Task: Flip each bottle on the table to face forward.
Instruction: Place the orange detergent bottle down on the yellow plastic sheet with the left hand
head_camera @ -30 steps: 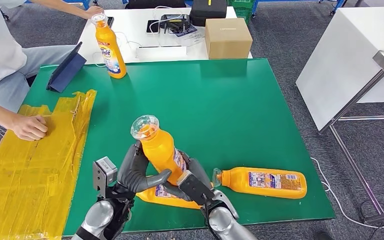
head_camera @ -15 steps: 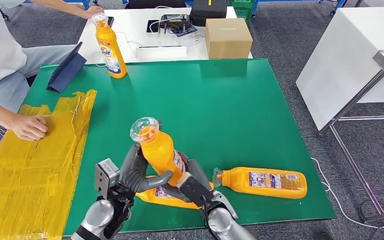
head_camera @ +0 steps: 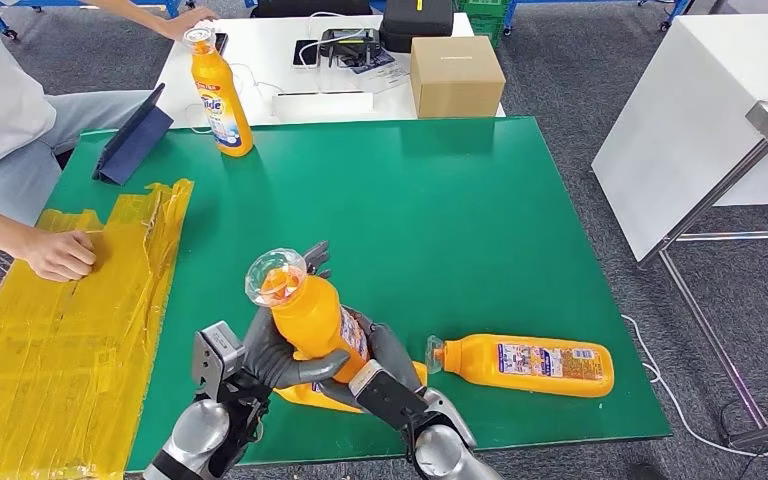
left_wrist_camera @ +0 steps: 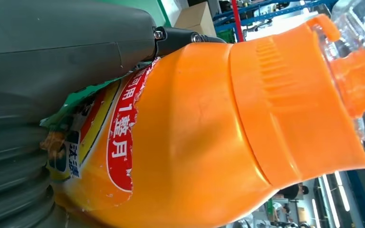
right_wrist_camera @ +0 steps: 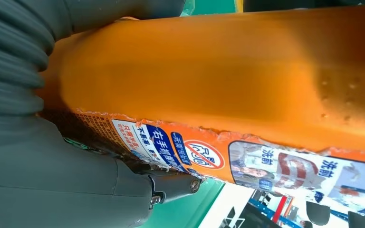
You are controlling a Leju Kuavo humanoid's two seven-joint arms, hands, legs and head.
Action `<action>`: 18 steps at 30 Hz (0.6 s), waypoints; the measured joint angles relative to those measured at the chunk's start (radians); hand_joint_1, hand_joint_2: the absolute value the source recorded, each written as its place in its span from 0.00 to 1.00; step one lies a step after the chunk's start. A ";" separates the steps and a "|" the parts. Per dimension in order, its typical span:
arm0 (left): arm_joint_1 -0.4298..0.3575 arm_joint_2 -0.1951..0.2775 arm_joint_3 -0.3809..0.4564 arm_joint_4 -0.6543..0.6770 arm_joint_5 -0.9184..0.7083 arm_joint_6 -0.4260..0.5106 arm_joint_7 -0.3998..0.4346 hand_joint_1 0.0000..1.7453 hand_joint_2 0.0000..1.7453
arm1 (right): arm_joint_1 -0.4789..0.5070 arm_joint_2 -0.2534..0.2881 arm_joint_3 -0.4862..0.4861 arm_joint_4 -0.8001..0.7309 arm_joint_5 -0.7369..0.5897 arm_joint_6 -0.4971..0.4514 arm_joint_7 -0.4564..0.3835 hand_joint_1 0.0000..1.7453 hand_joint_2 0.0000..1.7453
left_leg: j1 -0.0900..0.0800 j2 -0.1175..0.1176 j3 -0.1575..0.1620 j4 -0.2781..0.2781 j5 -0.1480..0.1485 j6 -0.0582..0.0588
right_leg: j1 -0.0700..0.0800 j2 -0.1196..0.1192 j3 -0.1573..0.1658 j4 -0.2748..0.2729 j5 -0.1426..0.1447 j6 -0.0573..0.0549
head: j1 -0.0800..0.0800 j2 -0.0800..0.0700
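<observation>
Both my hands grip one orange bottle (head_camera: 308, 312) above the near edge of the green table (head_camera: 440, 200). It tilts, clear cap toward the camera. My left hand (head_camera: 278, 352) wraps its left side, my right hand (head_camera: 385, 360) its right. Up close, the left wrist view has the bottle (left_wrist_camera: 209, 142) against my left hand (left_wrist_camera: 52, 71), and the right wrist view has its label side (right_wrist_camera: 218, 71) against my right hand (right_wrist_camera: 43, 180). Under my hands lies a second bottle (head_camera: 298, 395), mostly hidden. A third bottle (head_camera: 525, 362) lies on its side at the near right. Another bottle (head_camera: 218, 95) stands upright at the far left.
Yellow taped sheeting (head_camera: 70, 320) covers the table's left side, and a person's hand (head_camera: 58, 255) rests on it. A blue folded case (head_camera: 132, 140) sits at the far left corner. Behind is a white table with a cardboard box (head_camera: 455, 75).
The held bottle has shifted slightly left and tilted more, its cap nearer the camera. My left fingers now reach around its far side. The other bottles have not moved.
</observation>
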 joint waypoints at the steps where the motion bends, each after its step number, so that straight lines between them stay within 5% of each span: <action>1: 0.000 0.000 0.000 0.000 0.005 0.000 0.000 0.95 1.00 | 0.000 0.000 0.001 0.000 0.001 0.000 0.000 1.00 1.00 | 0.000 0.000 0.000 0.000 0.000 0.000 | 0.000 0.000 0.000 0.000 0.000 0.000 | 0.000 0.000; 18: 0.003 -0.004 0.006 0.000 0.062 -0.001 0.004 1.00 1.00 | 0.002 0.004 0.013 -0.001 -0.002 -0.001 0.005 1.00 1.00 | 0.000 0.000 0.000 0.000 0.000 0.000 | 0.000 0.000 0.000 0.000 0.000 0.000 | 0.000 0.000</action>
